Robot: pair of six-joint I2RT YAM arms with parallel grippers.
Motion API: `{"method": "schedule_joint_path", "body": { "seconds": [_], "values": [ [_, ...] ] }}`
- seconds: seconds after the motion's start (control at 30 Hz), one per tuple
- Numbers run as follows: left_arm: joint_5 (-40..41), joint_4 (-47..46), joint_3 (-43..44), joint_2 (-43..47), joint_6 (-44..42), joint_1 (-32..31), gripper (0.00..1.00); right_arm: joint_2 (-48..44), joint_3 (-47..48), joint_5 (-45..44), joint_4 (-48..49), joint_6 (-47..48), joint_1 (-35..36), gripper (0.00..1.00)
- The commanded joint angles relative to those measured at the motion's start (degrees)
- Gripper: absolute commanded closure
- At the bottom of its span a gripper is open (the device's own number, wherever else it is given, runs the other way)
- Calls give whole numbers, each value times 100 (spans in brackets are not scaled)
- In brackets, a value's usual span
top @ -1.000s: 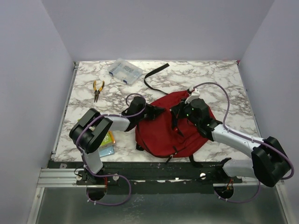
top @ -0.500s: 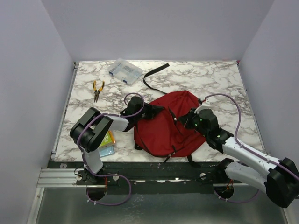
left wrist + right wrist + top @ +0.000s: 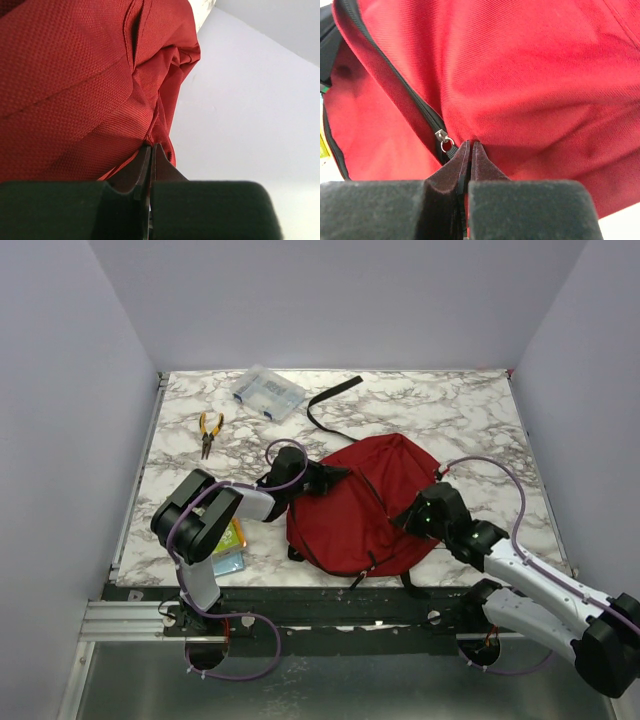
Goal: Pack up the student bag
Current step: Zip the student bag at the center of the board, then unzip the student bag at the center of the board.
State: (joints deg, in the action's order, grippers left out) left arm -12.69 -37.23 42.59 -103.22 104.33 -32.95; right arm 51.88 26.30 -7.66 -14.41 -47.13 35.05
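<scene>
The student bag [image 3: 355, 505], dark red with black straps, lies in the middle of the marble table. My left gripper [image 3: 340, 474] is at the bag's far-left edge. In the left wrist view it [image 3: 150, 146] is shut, pinching a fold of the red fabric [image 3: 75, 90]. My right gripper [image 3: 402, 517] is at the bag's right side. In the right wrist view it [image 3: 471, 143] is shut on the black cord of the zip pull [image 3: 445, 139], at the end of the black zip line [image 3: 395, 80].
Orange-handled pliers [image 3: 209, 430] lie at the far left and a clear plastic box [image 3: 267, 392] at the back. A loose black strap [image 3: 325, 400] curls behind the bag. A green and orange pack [image 3: 233, 537] lies on a blue item [image 3: 228, 562] near the left arm.
My right gripper has moved toward the near right along the bag, holding the zip pull, and its arm has drawn back. The left gripper has stayed holding the fabric.
</scene>
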Motion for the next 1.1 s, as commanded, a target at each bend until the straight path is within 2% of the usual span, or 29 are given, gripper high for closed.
{"method": "schedule_joint_path", "body": {
  "seconds": [0.0,0.37,0.5,0.7,0.77,0.8,0.87,0.97,1.0,1.07],
  "values": [
    [267,-328,-49,-83,45,219,100,-257,163,-381,-1541,-616,2,99],
    [258,-364,-49,-100,40,254,100,-791,221,-525,-2637,-1174,-2,99],
    [240,-372,-40,-87,26,258,100,-810,219,-617,-2709,-1264,2,99],
    [101,-473,-5,-44,-153,263,99,-747,125,-603,-2326,-1087,-5,99],
    [27,-969,-37,-28,-521,271,78,-811,38,-148,-1892,-794,2,98],
    [-24,-1196,-35,0,-749,266,65,-846,16,127,-1637,-562,-2,92],
    [-85,-1499,-64,98,-1045,263,51,-917,19,497,-1197,-210,2,75],
    [-324,-1626,-49,268,-1275,269,41,-863,305,431,-1240,129,2,56],
    [-395,-1644,-62,329,-1344,271,40,-825,422,349,-1330,167,-5,47],
    [-557,-1664,-115,500,-1511,271,36,-781,397,658,-1111,283,1,43]
  ]
}}
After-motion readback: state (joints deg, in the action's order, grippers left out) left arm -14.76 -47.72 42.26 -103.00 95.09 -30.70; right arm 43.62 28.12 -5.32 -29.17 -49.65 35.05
